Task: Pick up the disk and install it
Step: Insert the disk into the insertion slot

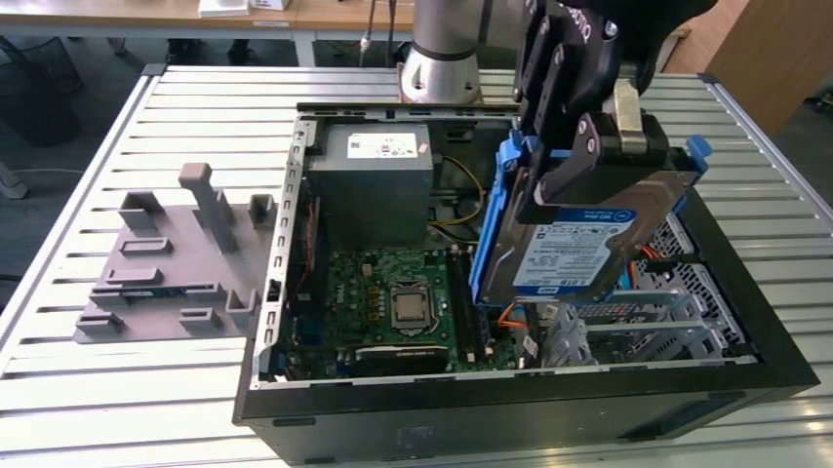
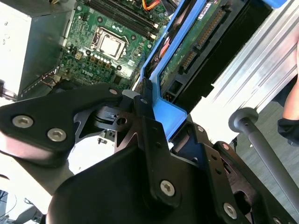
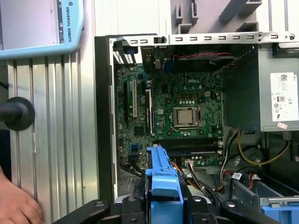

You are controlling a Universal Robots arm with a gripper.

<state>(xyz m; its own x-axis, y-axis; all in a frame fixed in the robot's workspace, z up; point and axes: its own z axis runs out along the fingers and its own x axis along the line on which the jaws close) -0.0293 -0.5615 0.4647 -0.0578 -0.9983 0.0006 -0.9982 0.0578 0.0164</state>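
One flat rectangular silver disk [image 1: 573,255], blue plastic edging, clamped between black jaws, above open computer case [image 1: 521,411]

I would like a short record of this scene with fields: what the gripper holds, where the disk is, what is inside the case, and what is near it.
holding: the gripper is shut on the disk
disk position: raised and tilted above the open computer case, not installed
inside case: motherboard; power supply
beside case: grey fixture on the table, at the exterior view's left
person: a hand in the first wrist view, outside the case
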